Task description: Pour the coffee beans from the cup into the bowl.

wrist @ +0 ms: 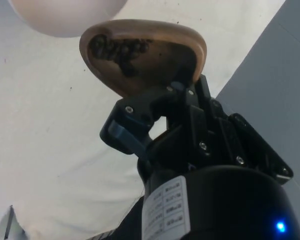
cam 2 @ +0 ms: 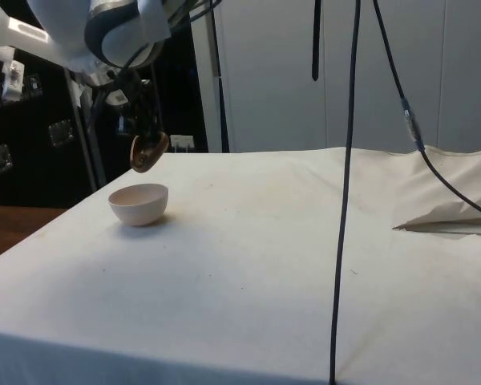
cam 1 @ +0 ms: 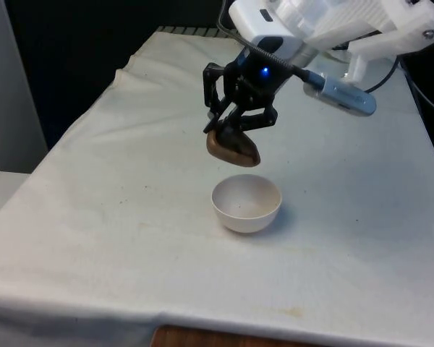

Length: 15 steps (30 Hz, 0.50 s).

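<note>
A: Right, status on the claw (cam 1: 231, 134)?

B: Clamped on the brown wooden cup (cam 1: 233, 147), gripping it at the rim. Cup is airborne, tipped well over from upright. Wrist view shows the claw (wrist: 162, 107) fingers pinching the rim of the cup (wrist: 150, 52), one finger inside, one outside.

A: Beans?

B: Coffee beans (wrist: 115, 50) sit in a dark cluster inside the cup, bunched against the wall on the side nearest the bowl (wrist: 67, 15). Can see from the front view that none are in the bowl.

A: Where's the bowl relative to the cup?

B: White bowl (cam 1: 247, 202) sits upright on the surface (cam 1: 116, 238), roughly central. Cup hangs just above it, offset to the far side and slightly toward the front view's left. Not touching. Bowl interior looks plain white from the front.

A: Side view agree?

B: Yes. Cup (cam 2: 148, 151) in the claw (cam 2: 147, 138) is above and slightly behind the bowl (cam 2: 139, 203), with a visible gap between them. Cup mouth is tilted over rather than level.

A: Anything else on the surface?

B: White cloth (cam 2: 305, 241) covers it, rumpled into a fold (cam 2: 445, 212) at one end in the side view. A black cable (cam 2: 349, 192) hangs down in the near foreground of that view, well apart from cup and bowl
</note>
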Available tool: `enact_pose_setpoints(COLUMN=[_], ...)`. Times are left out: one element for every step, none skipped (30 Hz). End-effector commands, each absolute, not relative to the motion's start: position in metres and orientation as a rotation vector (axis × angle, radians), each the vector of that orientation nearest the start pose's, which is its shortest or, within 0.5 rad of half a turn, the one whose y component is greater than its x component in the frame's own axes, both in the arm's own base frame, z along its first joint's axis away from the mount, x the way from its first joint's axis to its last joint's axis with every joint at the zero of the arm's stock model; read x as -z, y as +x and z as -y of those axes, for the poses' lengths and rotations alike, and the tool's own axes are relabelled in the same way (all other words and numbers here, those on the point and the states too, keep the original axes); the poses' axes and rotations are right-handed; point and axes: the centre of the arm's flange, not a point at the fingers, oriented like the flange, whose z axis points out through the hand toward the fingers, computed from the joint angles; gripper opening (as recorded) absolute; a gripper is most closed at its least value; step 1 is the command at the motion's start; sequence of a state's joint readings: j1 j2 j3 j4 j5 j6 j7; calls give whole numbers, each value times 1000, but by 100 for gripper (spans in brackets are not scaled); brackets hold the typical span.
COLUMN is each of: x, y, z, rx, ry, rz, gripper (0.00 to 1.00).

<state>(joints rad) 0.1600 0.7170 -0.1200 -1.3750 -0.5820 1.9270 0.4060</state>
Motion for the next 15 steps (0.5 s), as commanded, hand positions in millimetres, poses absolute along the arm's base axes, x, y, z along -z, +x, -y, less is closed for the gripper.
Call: enact_pose_setpoints(x=[-291, -289, -288, -288, -286, -288, -286, -285, -284, -283, -282, -282, -281, -282, -282], y=[722, 724, 725, 726, 727, 726, 729, 730, 733, 735, 736, 737, 738, 738, 739], z=[-10, -9, -9, -10, -9, -10, -9, -9, -9, -10, -10, -9, -9, -10, -10], rx=[22, 15, 12, 5, 3, 3, -1, -5, -14, -18, -21, -24, -28, -25, -30], ry=[2509, 2505, 2502, 2500, 2497, 2497, 2495, 2493, 2488, 2486, 2484, 2481, 2477, 2480, 2472], rz=[110, 116, 118, 121, 124, 123, 127, 128, 133, 134, 135, 137, 138, 137, 138], gripper=[0, 0, 0, 0, 0, 0, 0, 0, 0, 0, 0, 0, 0, 0, 0])
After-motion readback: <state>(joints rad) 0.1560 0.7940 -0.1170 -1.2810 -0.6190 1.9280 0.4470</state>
